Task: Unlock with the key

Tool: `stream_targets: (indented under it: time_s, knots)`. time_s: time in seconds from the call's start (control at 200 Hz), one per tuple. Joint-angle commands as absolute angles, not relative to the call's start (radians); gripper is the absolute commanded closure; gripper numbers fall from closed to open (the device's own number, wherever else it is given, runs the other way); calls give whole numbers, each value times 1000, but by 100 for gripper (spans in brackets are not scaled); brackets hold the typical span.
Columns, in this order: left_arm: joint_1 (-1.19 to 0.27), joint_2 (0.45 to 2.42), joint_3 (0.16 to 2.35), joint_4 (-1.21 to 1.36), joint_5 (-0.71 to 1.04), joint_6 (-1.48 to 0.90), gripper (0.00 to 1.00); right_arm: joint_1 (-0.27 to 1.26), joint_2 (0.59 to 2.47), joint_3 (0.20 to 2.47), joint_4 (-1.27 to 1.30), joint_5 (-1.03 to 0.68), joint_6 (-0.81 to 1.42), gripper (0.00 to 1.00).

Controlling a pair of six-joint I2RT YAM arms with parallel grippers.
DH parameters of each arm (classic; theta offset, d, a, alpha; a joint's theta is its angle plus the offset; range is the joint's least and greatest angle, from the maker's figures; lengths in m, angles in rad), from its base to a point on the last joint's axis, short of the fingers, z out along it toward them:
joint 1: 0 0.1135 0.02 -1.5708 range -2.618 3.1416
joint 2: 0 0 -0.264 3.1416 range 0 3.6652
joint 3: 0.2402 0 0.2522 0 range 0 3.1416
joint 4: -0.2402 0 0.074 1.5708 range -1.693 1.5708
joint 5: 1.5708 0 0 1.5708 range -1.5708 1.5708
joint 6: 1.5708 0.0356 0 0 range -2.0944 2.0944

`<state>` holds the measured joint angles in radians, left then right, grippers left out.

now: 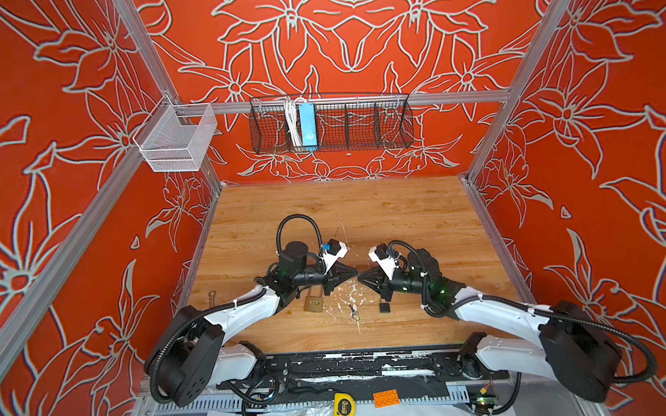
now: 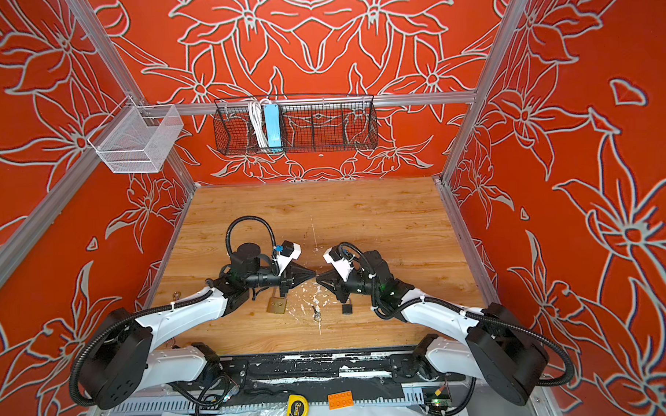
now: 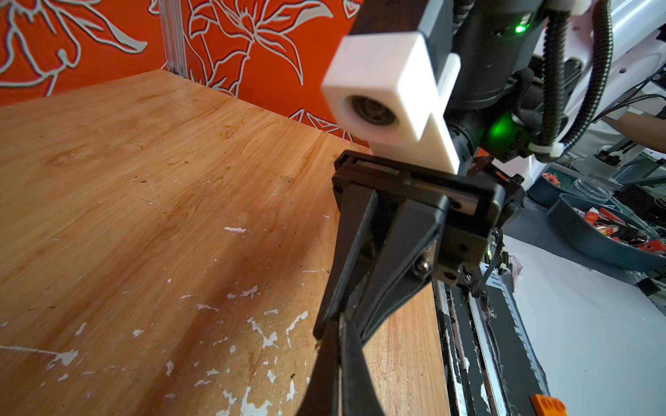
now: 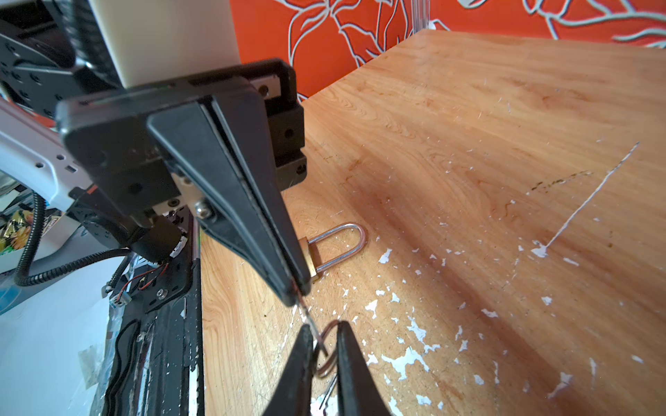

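Key (image 4: 310, 317), lower centre, projects from clamped left gripper (image 4: 297, 290) tip into narrowly parted right gripper (image 4: 324, 329); padlock (image 4: 315, 257) above.

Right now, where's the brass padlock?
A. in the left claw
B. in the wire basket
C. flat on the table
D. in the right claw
C: the padlock lies flat on the table by the left arm, while the left claw and right claw meet tip to tip away from it.
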<state>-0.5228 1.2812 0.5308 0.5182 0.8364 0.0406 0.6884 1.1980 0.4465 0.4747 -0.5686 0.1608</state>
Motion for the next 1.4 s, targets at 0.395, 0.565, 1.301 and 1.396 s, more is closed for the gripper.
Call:
stream_targets:
  time_s: [0.395,0.565,1.301,1.396]
  knots:
    - [-526,1291,565,509,906,43,100,680,1162,453,496,-528,157,89]
    - [-526,1299,568,511,912,38,100,679,1152,448,495,-523,155,87]
    - [-526,1292,567,513,914,34,100,680,1158,458,467,-511,134,84]
    - [-527,1282,563,511,914,32,100,679,1167,462,460,-513,131,83]
